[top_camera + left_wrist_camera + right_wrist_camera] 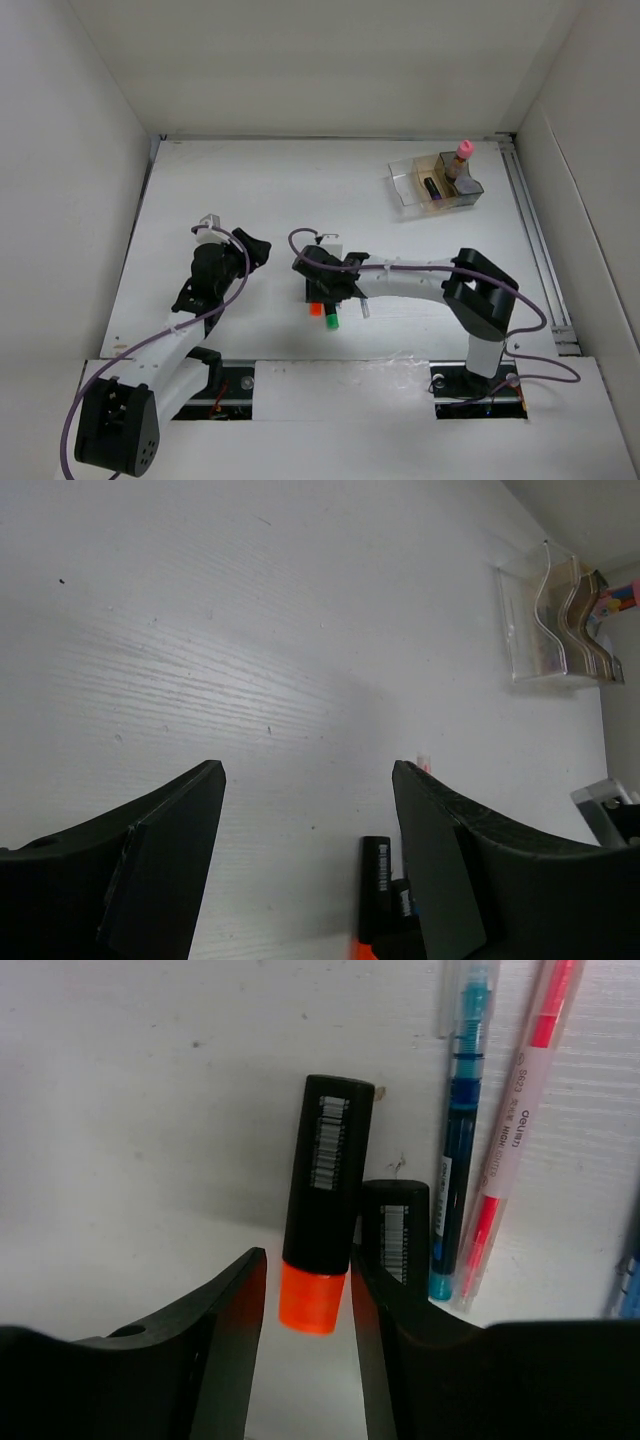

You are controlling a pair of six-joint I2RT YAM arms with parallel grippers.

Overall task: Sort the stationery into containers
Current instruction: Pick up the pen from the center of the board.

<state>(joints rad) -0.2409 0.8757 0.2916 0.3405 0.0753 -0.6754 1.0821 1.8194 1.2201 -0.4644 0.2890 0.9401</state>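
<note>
On the table (250, 180), the right pincer (305, 1260) straddles the orange highlighter (325, 1180), jaws apart; left pincer (308, 767) gapes too.

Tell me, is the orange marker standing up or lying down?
Lying down. The orange marker rests flat on the table, its long side showing, between the fingers of the open right gripper.

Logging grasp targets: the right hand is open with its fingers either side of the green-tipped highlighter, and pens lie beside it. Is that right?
Not quite. The right wrist view shows the right hand open with its fingers either side of the orange-tipped highlighter, not a green-tipped one. The pens do lie beside it.
</note>
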